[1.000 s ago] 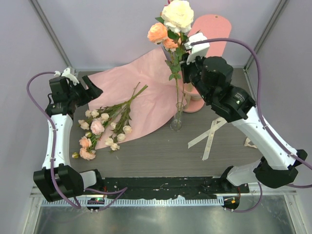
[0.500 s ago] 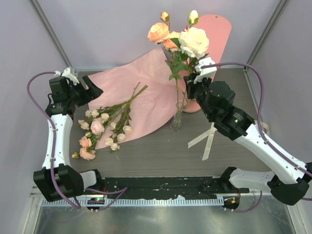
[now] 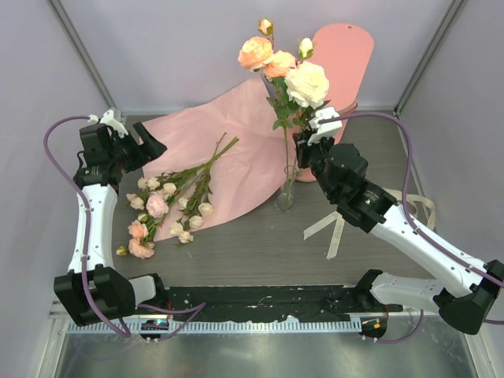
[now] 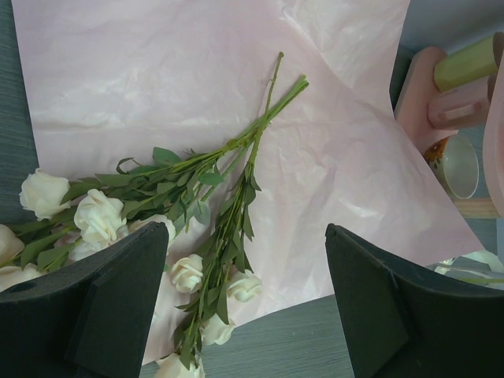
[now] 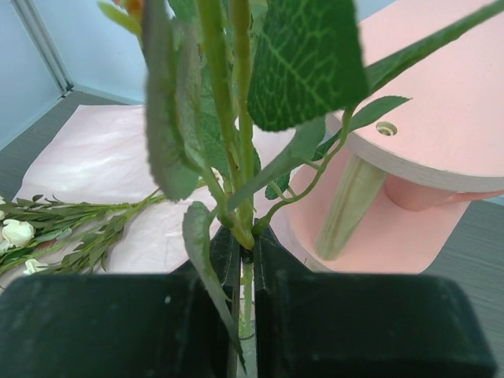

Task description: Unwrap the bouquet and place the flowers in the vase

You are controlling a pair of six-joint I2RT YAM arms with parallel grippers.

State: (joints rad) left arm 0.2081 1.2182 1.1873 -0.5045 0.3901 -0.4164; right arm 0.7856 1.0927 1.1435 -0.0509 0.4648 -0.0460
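Pale lilac walls enclose a grey wood-grain table. Right jaws are pinched almost shut on the green stem of a cream rose, held upright over a small clear glass vase at the table's centre. Peach roses already stand in that vase. Left jaws gape wide and hold nothing, hovering at 10 o'clock above the remaining pink and cream flowers. These lie loose at 9 o'clock, partly on a crumpled pink paper sheet. A cream ribbon lies at 4 o'clock, and a pink tiered shelf stands at 1 o'clock.

Unwrapping looks finished, and the step in hand appears to be feeding this stem into the vase. Whether its tip has entered the neck cannot be told. Next comes a straight, gentle lowering, then release, because the slender vase may tip.

The right wrist view best shows the grip on the stem. Only the overhead view shows the blooms and the vase together.
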